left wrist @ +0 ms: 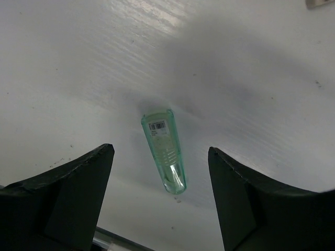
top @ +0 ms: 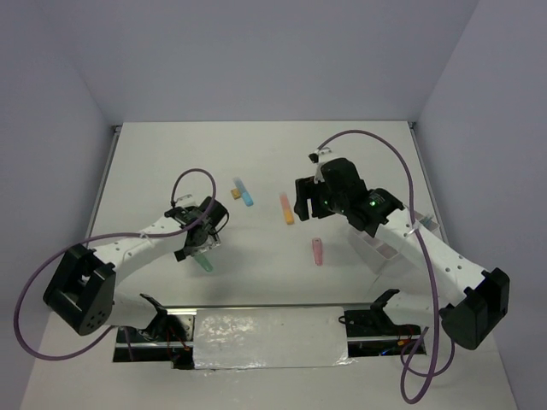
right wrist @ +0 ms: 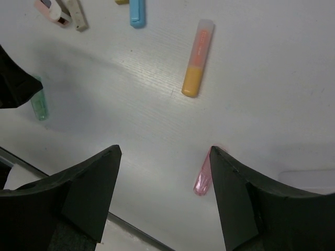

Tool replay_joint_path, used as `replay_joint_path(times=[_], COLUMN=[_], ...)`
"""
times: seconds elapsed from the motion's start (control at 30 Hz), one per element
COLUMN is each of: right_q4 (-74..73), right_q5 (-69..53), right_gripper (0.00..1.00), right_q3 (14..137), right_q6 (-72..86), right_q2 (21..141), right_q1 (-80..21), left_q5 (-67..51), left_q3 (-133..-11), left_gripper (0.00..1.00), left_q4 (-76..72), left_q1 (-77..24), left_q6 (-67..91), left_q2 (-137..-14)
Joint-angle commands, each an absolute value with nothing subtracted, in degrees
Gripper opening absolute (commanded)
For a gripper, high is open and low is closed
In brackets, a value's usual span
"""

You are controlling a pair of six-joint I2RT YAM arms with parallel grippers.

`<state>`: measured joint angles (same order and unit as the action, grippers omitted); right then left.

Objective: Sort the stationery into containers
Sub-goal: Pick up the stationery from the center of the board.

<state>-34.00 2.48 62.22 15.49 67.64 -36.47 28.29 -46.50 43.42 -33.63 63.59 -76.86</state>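
One green marker (left wrist: 163, 151) lies under left claw (left wrist: 158, 153).

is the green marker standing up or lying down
Lying down: the green marker rests flat on its side on the table, barcode label up, with the left gripper open around it, not touching.

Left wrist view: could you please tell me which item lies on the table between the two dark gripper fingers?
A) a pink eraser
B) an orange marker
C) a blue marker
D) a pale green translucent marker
D: the pale green translucent marker lies flat on the white table, in the gap of the open left gripper, and neither finger touches it.
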Motion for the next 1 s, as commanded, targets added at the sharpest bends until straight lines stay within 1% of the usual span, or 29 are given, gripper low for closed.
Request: replay_joint_path(times=[0.0, 0.07, 0.17, 0.33, 0.4, 0.53, 0.57, 0.6, 0.63, 0.7, 0.73, 0.8, 0.83, 0.9, 0.97], right_q4=[-31.03, -30.68, -30.85, -30.5, -30.32, -30.76, -30.76, -30.59, -30.5, -30.06, -29.88, -28.66, -27.61, -24.45, -23.03], right_q5=[0.26, -1.49, -2.2, -2.46, -2.64, -2.72, -2.64, -2.64, -2.64, -2.99, -3.25, -4.91, -5.97, -7.9, -8.17], right_gripper=[0.76, 0.76, 0.76, 0.76, 0.76, 0.76, 0.76, 0.76, 0.76, 0.76, 0.76, 0.76, 0.76, 0.77, 0.77], right_q3=[61.35, 61.26, 61.61, 61.96, 61.96, 62.4, 62.32, 62.14, 62.14, 61.88, 61.7, 61.26, 60.74, 58.9, 57.66], right_q6=[14.06, 14.06, 14.06, 14.15, 14.24, 14.15, 14.15, 14.06, 14.15, 14.33, 14.41, 14.59, 14.5, 15.11, 15.9], right_q2=[65.48, 65.39, 65.39, 64.78, 64.6, 64.51, 64.51, 64.42, 64.42, 64.51, 64.51, 64.51, 64.34, 63.81, 64.16], right_q1=[-37.0, -37.0, -37.18, -37.35, -37.27, -37.27, -37.44, -37.35, -37.35, -37.35, -37.44, -37.35, -37.27, -37.35, -37.35], left_q5=[26.9, 26.72, 25.93, 24.0, 23.64, 22.68, 22.59, 22.59, 22.59, 22.5, 22.24, 21.71, 21.62, 21.44, 21.88], left_q3=[-45.09, -44.21, -43.77, -42.45, -41.84, -39.64, -39.38, -38.77, -38.41, -37.88, -37.79, -37.88, -38.05, -39.1, -41.29], left_gripper=[0.85, 0.84, 0.78, 0.77, 0.72, 0.68, 0.65, 0.6, 0.5, 0.39, 0.3, 0.22, 0.13, 0.03, 0.0], left_q4=[39.99, 39.03, 37.18, 35.16, 34.63, 34.19, 34.19, 33.93, 33.75, 33.49, 33.4, 33.14, 33.13, 33.31, 34.54], left_q1=[-32.08, -31.38, -31.03, -31.03, -31.03, -31.03, -31.11, -31.11, -31.11, -31.03, -31.11, -31.11, -31.11, -31.03, -31.03], left_q6=[65.39, 64.95, 64.34, 64.25, 64.42, 65.3, 65.56, 65.57, 65.57, 65.57, 65.48, 65.22, 65.13, 64.95, 64.78], left_q2=[-78.92, -79.54, -80.59, -82.79, -83.41, -82.97, -82.71, -82.44, -82.35, -82.09, -82.18, -82.0, -81.57, -80.69, -79.19])
